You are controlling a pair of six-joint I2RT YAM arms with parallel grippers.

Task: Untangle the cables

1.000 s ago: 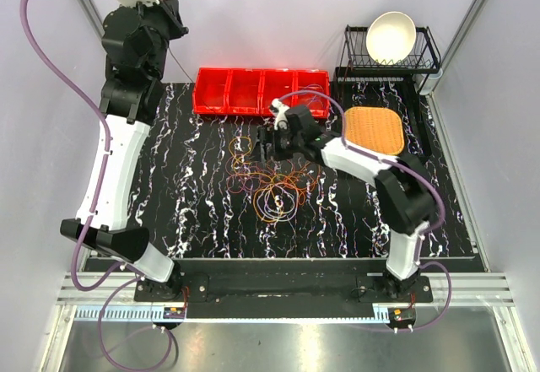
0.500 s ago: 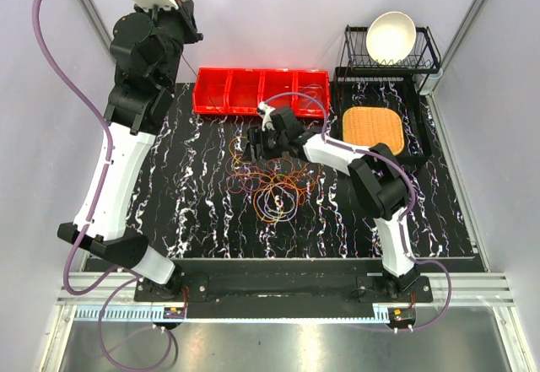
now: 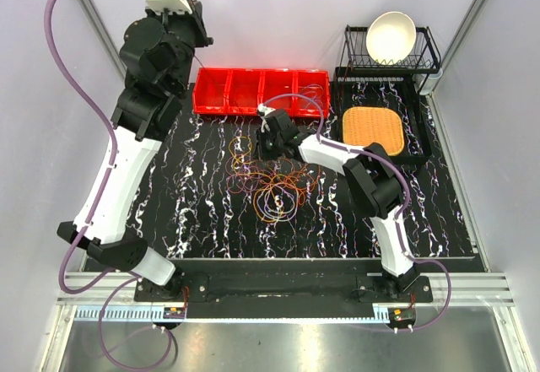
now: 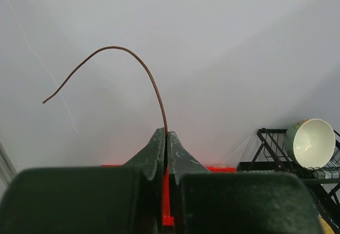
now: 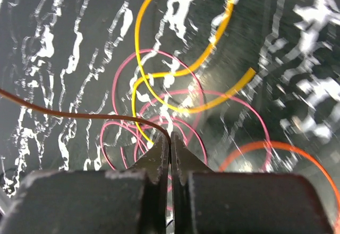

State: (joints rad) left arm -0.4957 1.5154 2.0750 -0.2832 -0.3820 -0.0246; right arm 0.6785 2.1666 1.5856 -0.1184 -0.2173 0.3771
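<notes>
The cables (image 3: 272, 186) lie in a loose tangle of orange, yellow and pink loops on the black marbled table (image 3: 194, 212). My right gripper (image 5: 171, 138) is down at the tangle's far edge (image 3: 268, 146). It is shut on a thin brown cable (image 5: 79, 114) that runs off to the left. Yellow (image 5: 180, 69), pink (image 5: 159, 98) and orange (image 5: 276, 148) loops lie just beyond its tips. My left gripper (image 4: 166, 134) is raised high at the back left. It is shut on a brown cable (image 4: 127, 53) that arcs up and to the left, with its free end in the air.
A red bin with several compartments (image 3: 260, 92) stands just behind the tangle. At the back right, a black dish rack (image 3: 422, 56) holds a white bowl (image 3: 390, 36). In front of it an orange woven mat (image 3: 374, 130) lies on a black tray. Grey walls close both sides.
My right gripper was open and has shut on the brown cable, after moving down to the tangle. The left arm has swung higher and to the right, still shut on its cable.
</notes>
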